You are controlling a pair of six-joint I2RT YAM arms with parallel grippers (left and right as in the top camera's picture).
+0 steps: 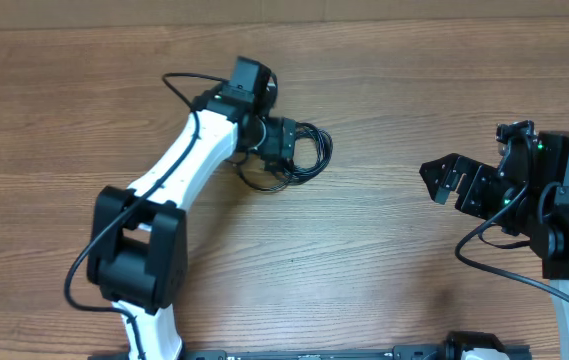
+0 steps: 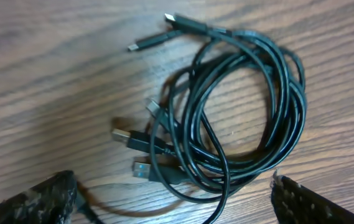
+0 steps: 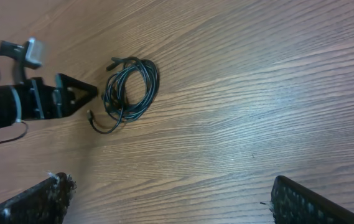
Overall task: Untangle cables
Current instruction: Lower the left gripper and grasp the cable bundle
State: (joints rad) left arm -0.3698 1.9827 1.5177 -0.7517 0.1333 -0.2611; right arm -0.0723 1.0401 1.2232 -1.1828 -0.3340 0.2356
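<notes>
The cables (image 1: 309, 155) are thin black cords coiled in one tangled bundle on the wooden table, partly hidden under my left gripper (image 1: 282, 142) in the overhead view. In the left wrist view the cables (image 2: 239, 112) lie in overlapping loops with several plugs sticking out at the left and top. My left gripper (image 2: 173, 202) is open, its fingers spread on either side of the bundle's near edge. My right gripper (image 1: 442, 178) is open and empty, far right of the bundle. In the right wrist view the cables (image 3: 130, 90) lie beside the left gripper (image 3: 80, 93).
The wooden table (image 1: 384, 80) runs across the view. The left arm (image 1: 179, 170) reaches diagonally from the front left. The right arm's base (image 1: 564, 210) stands at the right edge with its own thick black cable.
</notes>
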